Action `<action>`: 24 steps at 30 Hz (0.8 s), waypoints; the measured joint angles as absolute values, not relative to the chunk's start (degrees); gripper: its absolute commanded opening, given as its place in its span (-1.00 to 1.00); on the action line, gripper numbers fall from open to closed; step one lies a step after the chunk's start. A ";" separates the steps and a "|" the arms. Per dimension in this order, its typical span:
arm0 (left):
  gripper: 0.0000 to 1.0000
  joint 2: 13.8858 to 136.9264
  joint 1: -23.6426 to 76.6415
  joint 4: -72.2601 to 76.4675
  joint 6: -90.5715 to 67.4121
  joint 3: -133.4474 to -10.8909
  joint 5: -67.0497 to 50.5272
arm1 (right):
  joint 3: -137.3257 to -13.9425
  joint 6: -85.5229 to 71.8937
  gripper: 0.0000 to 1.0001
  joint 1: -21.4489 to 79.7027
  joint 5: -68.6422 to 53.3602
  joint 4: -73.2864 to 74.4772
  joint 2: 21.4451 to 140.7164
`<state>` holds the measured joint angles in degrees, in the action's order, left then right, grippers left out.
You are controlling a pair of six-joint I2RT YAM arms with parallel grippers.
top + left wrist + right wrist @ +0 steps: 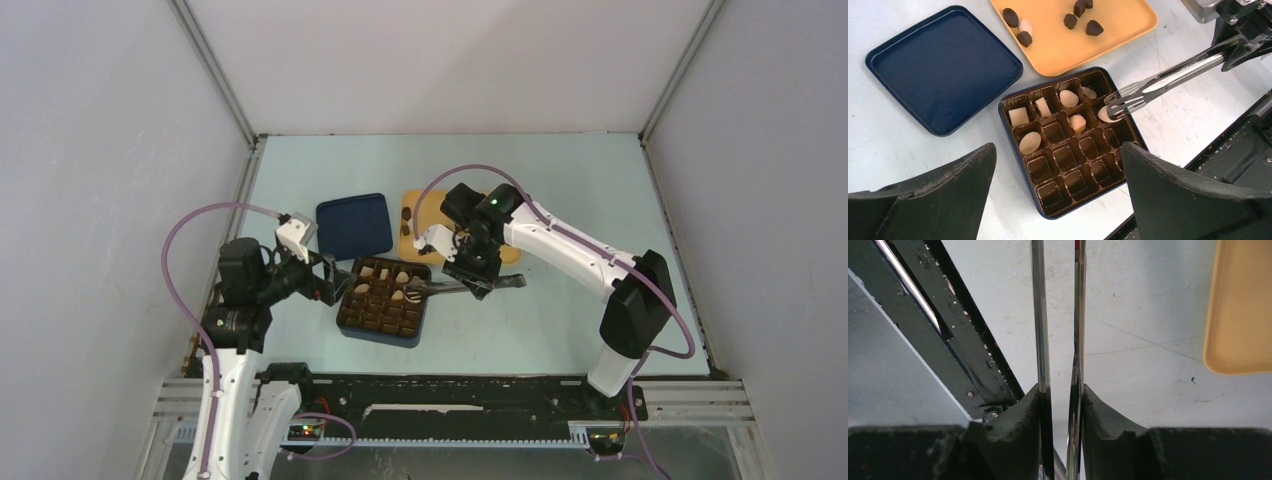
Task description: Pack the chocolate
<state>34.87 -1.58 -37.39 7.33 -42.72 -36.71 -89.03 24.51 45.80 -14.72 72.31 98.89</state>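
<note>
The dark blue square box (1023,170) with a brown gridded insert holds several cream-white chocolates (1030,142) in its far cells. My right gripper (478,272) is shut on metal tongs (1158,82). The tong tips hold a cream piece (1105,114) over a cell at the box's right side. In the right wrist view the gripper (1062,390) pinches the two tong arms (1040,340). Several dark pieces (1093,27) and one cream piece lie on the orange tray (1118,35). My left gripper (1058,150) is open and empty, high above the table by the box's left side.
The box's dark blue lid (943,70) lies upturned left of the tray, behind the box (354,225). The black rail of the table's near edge (1238,150) runs close to the box. The orange tray's edge shows in the right wrist view (1243,310).
</note>
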 measured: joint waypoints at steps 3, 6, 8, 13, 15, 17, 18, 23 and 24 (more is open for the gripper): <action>0.97 34.87 -1.58 -37.39 7.33 -42.72 -36.71 | -88.86 24.51 -0.23 45.91 -14.37 72.36 98.89; 0.97 34.87 -1.65 -37.39 7.33 -42.72 -36.71 | -88.84 24.49 -0.22 45.91 -13.87 72.34 98.89; 0.97 34.87 -1.65 -37.39 7.33 -42.72 -36.71 | -88.84 24.49 -0.22 45.91 -13.56 72.31 98.89; 0.97 34.85 -1.65 -37.39 7.35 -42.72 -36.71 | -88.86 24.47 -0.23 45.87 -13.08 72.27 98.89; 0.97 34.85 -1.65 -37.39 7.33 -42.72 -36.71 | -88.86 24.47 -0.25 45.60 -13.08 72.25 98.89; 0.97 34.85 -1.65 -37.39 7.35 -42.72 -36.71 | -88.97 24.47 -0.27 45.28 -13.08 72.29 98.89; 0.97 34.85 -1.65 -37.39 7.33 -42.72 -36.71 | -89.10 24.47 -0.28 45.01 -13.08 72.31 98.89; 0.97 34.85 -1.65 -37.39 7.35 -42.72 -36.71 | -90.89 24.43 -0.30 40.95 -12.62 71.81 98.08; 0.97 34.85 -1.65 -37.41 7.33 -42.72 -36.71 | -91.09 24.38 -0.30 39.66 -12.23 71.48 97.67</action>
<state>34.85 -1.65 -37.41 7.33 -42.72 -36.71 -91.09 24.38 39.66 -12.23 71.48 97.67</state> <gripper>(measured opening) 0.985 0.356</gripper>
